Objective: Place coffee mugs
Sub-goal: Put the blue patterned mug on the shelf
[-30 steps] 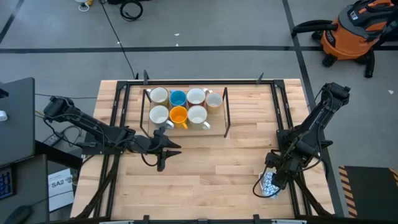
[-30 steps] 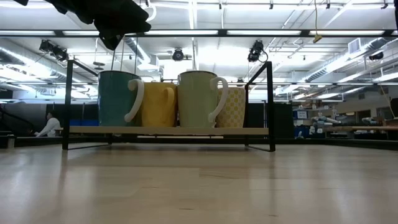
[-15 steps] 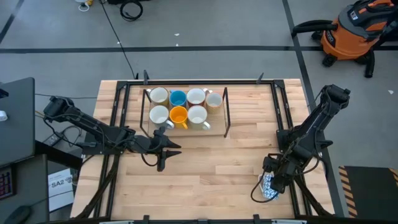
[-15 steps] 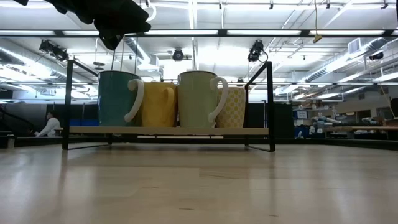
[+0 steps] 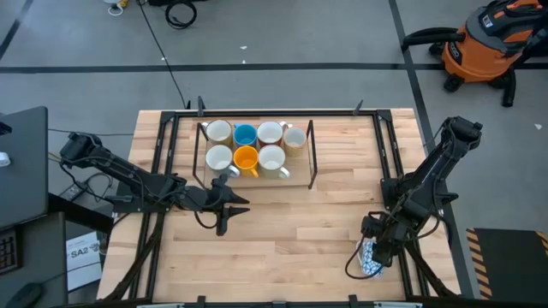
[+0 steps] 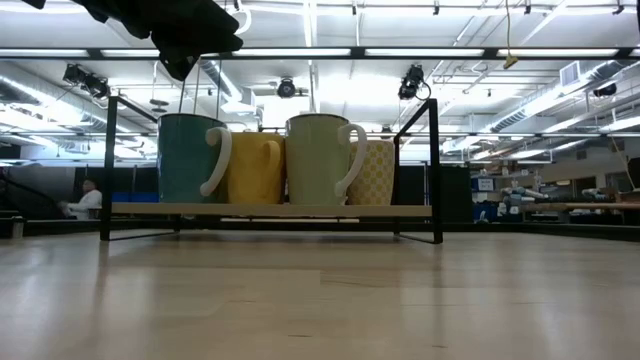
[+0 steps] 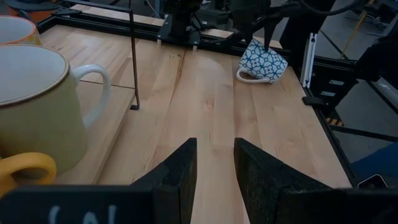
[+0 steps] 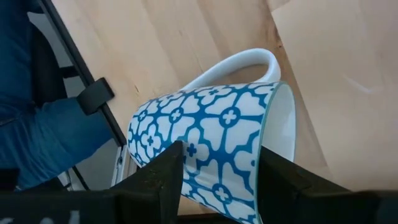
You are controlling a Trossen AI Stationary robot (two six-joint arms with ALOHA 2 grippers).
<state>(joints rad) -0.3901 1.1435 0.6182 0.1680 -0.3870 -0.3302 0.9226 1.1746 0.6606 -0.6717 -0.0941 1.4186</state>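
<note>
Several coffee mugs stand upright on a black-framed wooden rack [image 5: 310, 167] at the table's far middle: white ones, a blue one [image 5: 245, 134] and an orange-yellow one [image 5: 246, 159]. They also show in the low view [image 6: 255, 170]. A blue-and-white patterned mug [image 5: 368, 257] lies on its side near the table's near right corner, its handle [image 7: 249, 78] on the wood. My right gripper [image 8: 217, 171] is open right above it, one finger in its mouth and the other outside its wall. My left gripper [image 7: 214, 165] is open and empty, just near of the rack's left part [image 5: 227, 205]. My right gripper comes at the patterned mug's rim from above, with its fingers [image 8: 165, 174] on either side of the mug's wall. I cannot tell whether they touch it. The mug lies on the table.
Black frame rails [image 5: 158, 171] run along the table's left and right sides. A laptop [image 5: 21, 162] stands off the left edge and an orange vacuum [image 5: 484, 43] on the floor at far right. A person [image 6: 85, 198] shows far off in the room.
My right gripper has shifted a little toward the table's near edge, over the patterned mug, which stays lying on the table.
</note>
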